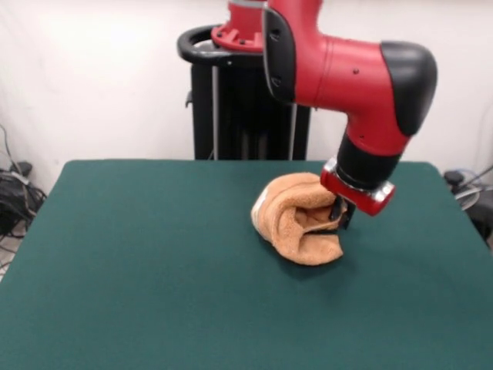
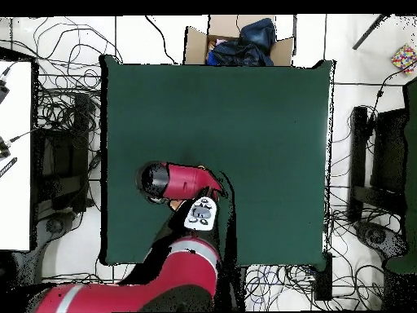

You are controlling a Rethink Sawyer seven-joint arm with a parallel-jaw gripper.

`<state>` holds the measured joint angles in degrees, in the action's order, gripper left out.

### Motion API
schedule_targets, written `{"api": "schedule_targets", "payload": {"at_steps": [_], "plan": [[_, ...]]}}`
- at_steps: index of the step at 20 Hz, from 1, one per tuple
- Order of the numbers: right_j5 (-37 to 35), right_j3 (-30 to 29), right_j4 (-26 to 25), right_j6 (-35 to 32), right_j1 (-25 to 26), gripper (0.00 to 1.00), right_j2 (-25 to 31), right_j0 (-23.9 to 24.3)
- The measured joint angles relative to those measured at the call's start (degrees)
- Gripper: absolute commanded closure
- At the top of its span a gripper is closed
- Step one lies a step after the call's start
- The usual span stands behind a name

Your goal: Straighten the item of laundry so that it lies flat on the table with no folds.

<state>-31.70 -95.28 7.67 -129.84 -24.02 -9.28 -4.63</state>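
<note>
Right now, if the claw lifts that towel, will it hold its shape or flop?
Likely flop: the towel lies rolled in soft folds. Probably light, being small beside the table. Its terry pile should grip rather than slip.

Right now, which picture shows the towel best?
The front view. There the towel lies bunched and folded on the table, with the gripper at its side. In the overhead view the arm covers almost all of it.

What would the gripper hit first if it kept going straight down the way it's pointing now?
The towel: the gripper points down at its bunched right edge and seems already touching it. The table lies just beneath, though depth is hard to judge.
</note>
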Motion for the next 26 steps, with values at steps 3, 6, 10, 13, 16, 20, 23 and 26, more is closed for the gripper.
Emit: {"api": "schedule_targets", "payload": {"at_steps": [3, 6, 10, 13, 16, 20, 23, 26], "plan": [[-1.2, -2.7, -1.0, 0.0, -3.7, 1.00, 2.1, 2.8], [-3.5, -6.3, -1.5, 0.0, -8.3, 1.00, 4.7, 6.0], [-7.2, -11.6, -1.5, 0.1, -14.5, 1.00, 9.1, 11.0], [-11.0, -16.3, -0.9, 0.3, -20.1, 1.00, 12.8, 15.1], [-15.4, -20.6, 0.7, 1.6, -26.1, 1.00, 15.9, 18.6], [-22.5, -24.8, 3.3, 4.6, -33.8, 1.00, 18.8, 22.1], [-30.1, -27.1, 5.5, 8.1, -40.7, 1.00, 20.0, 24.0], [-36.6, -28.1, 7.2, 12.1, -46.8, 1.00, 20.1, 24.2]]}}
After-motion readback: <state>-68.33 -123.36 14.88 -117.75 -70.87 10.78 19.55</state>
